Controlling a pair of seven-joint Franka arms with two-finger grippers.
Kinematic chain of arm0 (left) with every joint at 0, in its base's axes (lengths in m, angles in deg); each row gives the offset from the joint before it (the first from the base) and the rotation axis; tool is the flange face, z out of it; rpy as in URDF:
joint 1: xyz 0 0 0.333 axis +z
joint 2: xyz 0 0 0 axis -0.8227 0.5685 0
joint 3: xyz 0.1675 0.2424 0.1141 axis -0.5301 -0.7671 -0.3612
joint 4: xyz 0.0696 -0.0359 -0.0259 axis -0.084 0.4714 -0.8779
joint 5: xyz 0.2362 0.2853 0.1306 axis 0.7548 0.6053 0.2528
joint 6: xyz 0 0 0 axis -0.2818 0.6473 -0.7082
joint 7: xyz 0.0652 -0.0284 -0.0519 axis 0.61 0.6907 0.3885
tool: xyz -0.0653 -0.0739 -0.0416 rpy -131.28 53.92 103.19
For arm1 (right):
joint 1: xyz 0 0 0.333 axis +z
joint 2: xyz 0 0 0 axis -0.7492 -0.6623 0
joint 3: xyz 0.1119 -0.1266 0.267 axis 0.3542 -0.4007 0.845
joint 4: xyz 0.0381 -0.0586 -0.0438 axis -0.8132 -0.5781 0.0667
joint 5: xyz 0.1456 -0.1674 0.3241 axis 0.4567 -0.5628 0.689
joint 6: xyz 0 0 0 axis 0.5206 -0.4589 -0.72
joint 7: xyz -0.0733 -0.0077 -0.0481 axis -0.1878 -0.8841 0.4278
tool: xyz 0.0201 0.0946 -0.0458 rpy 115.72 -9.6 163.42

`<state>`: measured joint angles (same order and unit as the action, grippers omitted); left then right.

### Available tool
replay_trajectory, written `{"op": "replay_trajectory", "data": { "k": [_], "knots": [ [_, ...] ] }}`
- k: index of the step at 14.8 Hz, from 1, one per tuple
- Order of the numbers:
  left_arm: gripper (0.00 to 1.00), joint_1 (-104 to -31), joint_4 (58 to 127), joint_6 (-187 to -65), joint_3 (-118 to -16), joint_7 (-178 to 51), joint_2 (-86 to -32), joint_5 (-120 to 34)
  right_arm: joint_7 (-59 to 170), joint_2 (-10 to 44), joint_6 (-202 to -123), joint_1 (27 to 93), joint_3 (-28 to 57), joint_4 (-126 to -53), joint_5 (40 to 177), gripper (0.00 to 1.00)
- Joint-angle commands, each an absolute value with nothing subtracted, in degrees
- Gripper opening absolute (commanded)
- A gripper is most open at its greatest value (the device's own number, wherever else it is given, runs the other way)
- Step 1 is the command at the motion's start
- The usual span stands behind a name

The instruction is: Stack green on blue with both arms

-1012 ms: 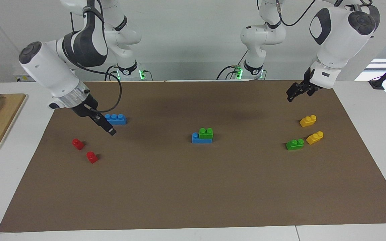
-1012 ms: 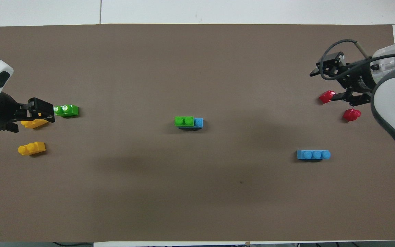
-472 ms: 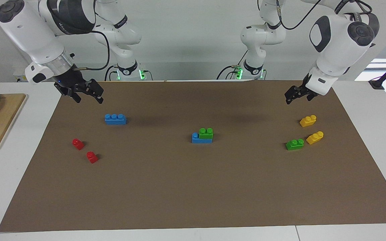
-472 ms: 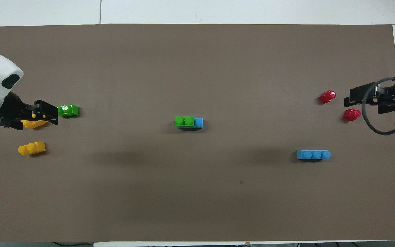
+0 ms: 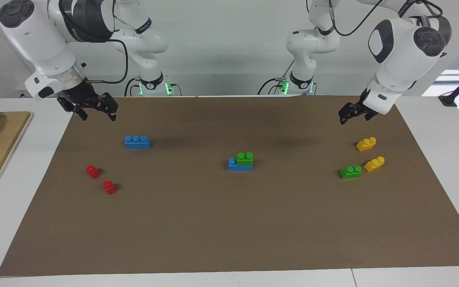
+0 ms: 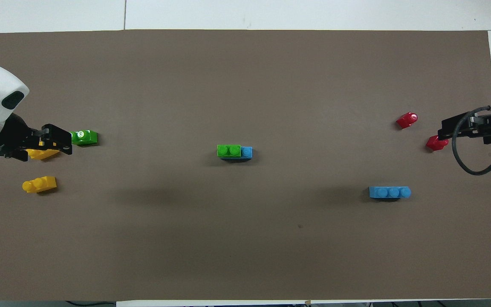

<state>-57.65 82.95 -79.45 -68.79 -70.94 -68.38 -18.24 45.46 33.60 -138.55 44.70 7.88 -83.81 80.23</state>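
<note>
Right end effector (image 5: 94,110) raised, open, left end effector (image 5: 347,114) raised

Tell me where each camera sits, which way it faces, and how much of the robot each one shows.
Facing view: high across the table, looking back at the robots; both arms show in part, cut off by the top edge, the right gripper and left gripper raised over the brown mat.
Overhead view: high above the robots' end, looking steeply down; only the wrists and grippers show at the mat's two ends.
Shared: both show the green brick stacked on a blue brick mid-mat, a loose blue brick and a loose green brick.
</note>
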Motion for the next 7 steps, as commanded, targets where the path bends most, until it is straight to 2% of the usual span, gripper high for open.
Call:
{"op": "replay_trajectory", "data": {
  "k": [1,7],
  "knots": [
    [1.00,-57.11,82.12,-77.77,-68.37,-72.16,-68.82,-18.88,46.08,34.00,-138.20,44.48,8.05,-83.88,78.11,1.00],
    [1.00,-56.94,82.82,-77.94,-68.37,-76.73,-70.05,-18.80,45.72,34.00,-139.08,44.04,8.05,-83.97,77.85,1.00]
  ]
}}
